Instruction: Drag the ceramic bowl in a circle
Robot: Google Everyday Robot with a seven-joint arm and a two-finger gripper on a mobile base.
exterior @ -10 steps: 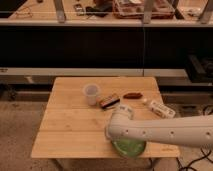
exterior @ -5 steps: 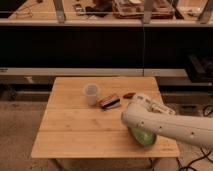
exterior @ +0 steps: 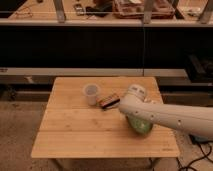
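Note:
The green ceramic bowl (exterior: 140, 126) is held over the right part of the wooden table (exterior: 75, 130), mostly covered by my white arm. My gripper (exterior: 129, 114) is at the end of the arm, reaching down at the bowl's far rim; the wrist hides its contact with the bowl. The arm comes in from the lower right.
A small translucent whitish cup (exterior: 91, 93) stands left of the arm. A dark snack bar (exterior: 109, 101) lies between the cup and the arm. The table's right edge (exterior: 172, 135) is close to the bowl. Dark shelving stands behind the table.
The bowl and gripper have moved from the table's front edge to the right, then toward the back of the table. The cup and snack bar have not moved.

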